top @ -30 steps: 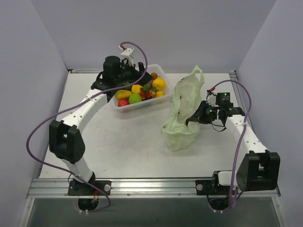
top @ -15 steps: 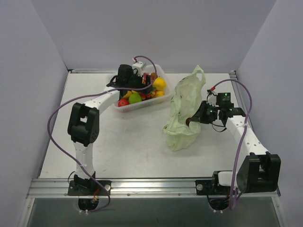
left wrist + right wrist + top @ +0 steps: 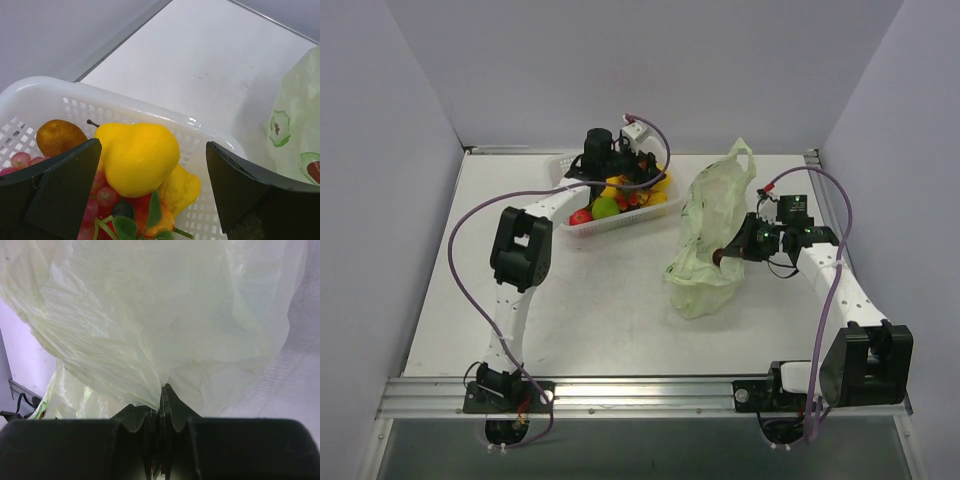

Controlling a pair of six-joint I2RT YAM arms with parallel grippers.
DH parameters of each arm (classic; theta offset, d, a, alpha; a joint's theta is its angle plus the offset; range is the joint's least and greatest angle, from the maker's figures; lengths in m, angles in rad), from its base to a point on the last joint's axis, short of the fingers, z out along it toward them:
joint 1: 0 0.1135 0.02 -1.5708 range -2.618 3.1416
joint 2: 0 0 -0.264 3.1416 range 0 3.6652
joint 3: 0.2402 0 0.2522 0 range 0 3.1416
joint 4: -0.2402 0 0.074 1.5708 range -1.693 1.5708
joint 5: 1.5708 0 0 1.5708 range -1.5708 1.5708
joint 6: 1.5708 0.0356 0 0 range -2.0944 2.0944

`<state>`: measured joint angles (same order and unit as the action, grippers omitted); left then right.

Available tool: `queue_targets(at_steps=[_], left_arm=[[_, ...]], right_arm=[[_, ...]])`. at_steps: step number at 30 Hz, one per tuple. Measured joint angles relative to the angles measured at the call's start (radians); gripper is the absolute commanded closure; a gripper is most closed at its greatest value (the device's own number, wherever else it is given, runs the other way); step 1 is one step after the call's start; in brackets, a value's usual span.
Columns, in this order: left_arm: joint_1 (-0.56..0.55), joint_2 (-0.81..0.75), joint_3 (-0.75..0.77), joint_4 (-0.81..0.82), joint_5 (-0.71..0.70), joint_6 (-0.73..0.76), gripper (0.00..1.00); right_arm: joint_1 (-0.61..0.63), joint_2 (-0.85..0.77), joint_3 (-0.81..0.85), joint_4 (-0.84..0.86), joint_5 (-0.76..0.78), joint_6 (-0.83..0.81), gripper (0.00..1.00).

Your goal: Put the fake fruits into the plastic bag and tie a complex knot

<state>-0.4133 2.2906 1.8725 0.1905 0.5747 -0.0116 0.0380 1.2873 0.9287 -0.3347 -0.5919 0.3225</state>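
Looking down from the top camera, I see the white perforated basket [image 3: 582, 229] sitting near the far edge of the desk [image 3: 590, 310], a little left of the middle. The fake fruits [image 3: 606, 207] are piled inside it: a green one, a red one beside it towards the left edge, and yellow ones further back.

My left gripper [image 3: 153, 145] hangs over the basket's right end with its fingers spread wide. On the left wrist camera a yellow pear [image 3: 137, 157] lies between the two dark fingers [image 3: 60, 195]. I cannot tell whether either pad touches it. A brown pear [image 3: 57, 136] lies to its left against the basket wall, red grapes [image 3: 100, 192] sit below it, and a second yellow fruit [image 3: 182, 187] is tucked under its right side.

The plastic bag [image 3: 705, 240] stands crumpled on the right half of the desk, close beside the basket, with one handle loop [image 3: 738, 155] raised towards the far edge. An avocado print [image 3: 277, 127] shows on its side in the left wrist view.

My right gripper [image 3: 722, 256] comes in from the right edge. Its fingers are pressed together on a fold of the bag's pale-green film. The right wrist camera shows the thin plastic caught between the closed tips and billowing out above them.
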Motion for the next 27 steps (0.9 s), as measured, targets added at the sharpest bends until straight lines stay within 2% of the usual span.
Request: queue_targets(at_steps=[6,12,16,17,18,20,27], left_arm=[[-0.004,0.078,0.050,-0.022,0.040,0.093,0.03],[-0.004,0.156,0.174,-0.134,0.043,0.180,0.05],[-0.004,0.165,0.199,-0.180,0.047,0.219,0.20],[-0.004,0.165,0.204,-0.185,0.049,0.227,0.26],[-0.004,0.165,0.204,-0.187,0.051,0.235,0.36],[-0.004,0.165,0.204,-0.187,0.055,0.245,0.49],[-0.004,0.109,0.117,-0.156,0.054,0.234,0.61]], right_arm=[[0.000,0.005,0.010,-0.003,0.001,-0.003,1.00],[0.000,0.019,0.017,-0.014,0.001,-0.007,1.00],[0.000,0.020,0.024,-0.021,0.001,-0.009,1.00],[0.000,0.020,0.025,-0.021,0.001,-0.010,1.00],[0.000,0.020,0.025,-0.021,0.001,-0.010,1.00],[0.000,0.020,0.025,-0.022,0.001,-0.010,1.00],[0.000,0.020,0.025,-0.023,0.001,-0.013,1.00]])
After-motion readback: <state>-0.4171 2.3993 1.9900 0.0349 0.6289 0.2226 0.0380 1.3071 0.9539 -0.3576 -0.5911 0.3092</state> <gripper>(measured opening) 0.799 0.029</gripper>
